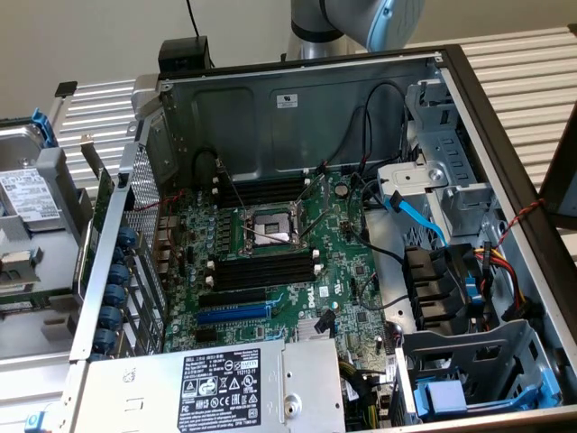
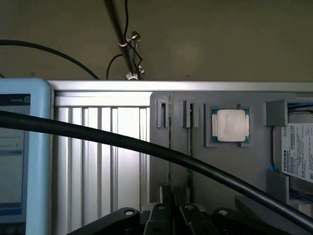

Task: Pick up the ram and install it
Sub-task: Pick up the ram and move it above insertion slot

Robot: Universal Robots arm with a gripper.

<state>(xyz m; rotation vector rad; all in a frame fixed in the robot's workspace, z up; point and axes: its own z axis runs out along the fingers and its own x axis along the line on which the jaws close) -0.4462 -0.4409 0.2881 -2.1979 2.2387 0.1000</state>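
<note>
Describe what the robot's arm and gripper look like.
The arm is silver-grey metal tubing with a pale blue joint cap. The gripper is black, built of linked bars with silver pivot pins, and a thick black cable runs past it.

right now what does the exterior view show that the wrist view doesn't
Exterior view: the open computer case, its motherboard with an empty processor socket, black memory slots and a blue expansion slot, plus the power supply. Wrist view: the shut gripper, a processor chip seated in a grey tray, a black cable and a blue-framed screen. Both: the ribbed metal tabletop and, it seems, the labelled hard drive.
</note>
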